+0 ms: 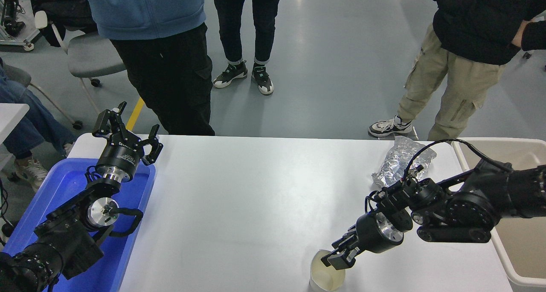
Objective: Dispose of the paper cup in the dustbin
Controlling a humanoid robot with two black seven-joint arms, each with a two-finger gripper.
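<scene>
The paper cup stands upright on the white table at the front edge, its cream inside showing. My right gripper reaches in from the right and points down-left at the cup's right rim. Its fingers stand a little apart, one over the rim and one just outside it. The dustbin, beige with a thick pale rim, stands off the table's right edge, partly behind my right arm. My left gripper is parked open over the blue tray at the lower left.
A crumpled silver foil bag lies on the table behind my right wrist. A shallow blue tray sits at the table's left edge. Three people stand at the far side, and a grey chair is at the far left.
</scene>
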